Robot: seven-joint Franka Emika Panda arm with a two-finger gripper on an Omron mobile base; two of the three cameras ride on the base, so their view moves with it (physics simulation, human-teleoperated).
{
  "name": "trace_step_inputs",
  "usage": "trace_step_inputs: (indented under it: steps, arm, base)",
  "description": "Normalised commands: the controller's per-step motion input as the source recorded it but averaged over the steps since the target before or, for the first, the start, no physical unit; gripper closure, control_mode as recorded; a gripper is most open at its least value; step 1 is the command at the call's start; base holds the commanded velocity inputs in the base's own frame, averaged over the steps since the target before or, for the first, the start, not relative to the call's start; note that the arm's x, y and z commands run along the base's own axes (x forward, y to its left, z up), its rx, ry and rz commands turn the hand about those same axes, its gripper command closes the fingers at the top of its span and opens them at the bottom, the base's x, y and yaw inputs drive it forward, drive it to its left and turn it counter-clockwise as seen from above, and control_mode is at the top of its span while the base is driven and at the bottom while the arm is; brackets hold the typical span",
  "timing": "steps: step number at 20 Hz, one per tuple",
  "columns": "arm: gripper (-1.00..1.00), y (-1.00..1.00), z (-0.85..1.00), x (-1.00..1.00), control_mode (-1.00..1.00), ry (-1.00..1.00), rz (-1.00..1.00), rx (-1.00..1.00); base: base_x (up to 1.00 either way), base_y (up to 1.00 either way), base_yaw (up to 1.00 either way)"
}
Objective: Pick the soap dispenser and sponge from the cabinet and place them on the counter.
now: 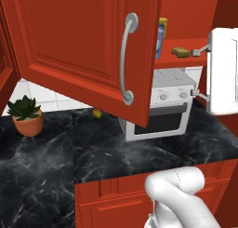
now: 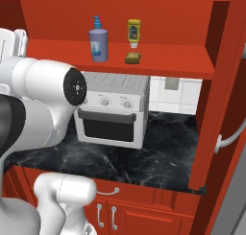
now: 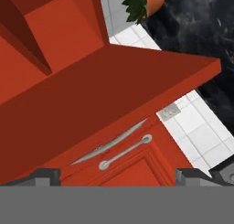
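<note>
The lavender soap dispenser [image 2: 98,41] with its blue pump stands upright on the red shelf [image 2: 168,61] of the open cabinet [image 1: 69,41]. The small tan sponge [image 2: 133,58] lies just right of it near the shelf's front edge, and appears again as the sponge [image 1: 180,51] past the door edge. My gripper [image 1: 199,71] hangs to the right of the sponge, pointing left, open, with nothing between its fingers. The upper fingertip [image 1: 197,50] sits at sponge height, a short gap away. The black marble counter [image 1: 93,152] lies below.
A yellow squeeze bottle [image 2: 134,32] stands behind the sponge. A white toaster oven [image 2: 113,109] sits on the counter under the shelf. The open left door's handle [image 1: 126,59] juts forward. A potted plant [image 1: 25,115] and a small yellow fruit [image 1: 96,113] are at left.
</note>
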Motion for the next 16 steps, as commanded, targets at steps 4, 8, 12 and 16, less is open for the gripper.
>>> trace_step_inputs:
  steps: [4,8,12,16]
  arm:
    - [-1.00,0.14,-0.05,0.30,-1.00,-0.01,0.00,0.00]
    - [-1.00,0.00,0.00,0.35,-1.00,0.00,0.00,0.01]
    - [-1.00,0.00,0.00,0.38,-1.00,0.00,0.02,0.06]
    - [-1.00,0.00,0.01,0.32,-1.00,0.09,0.14,0.06]
  base:
    - [0.00,0.00,0.00]
    - [0.00,0.00,0.00]
    - [0.00,0.00,0.00]
    - [0.00,0.00,0.00]
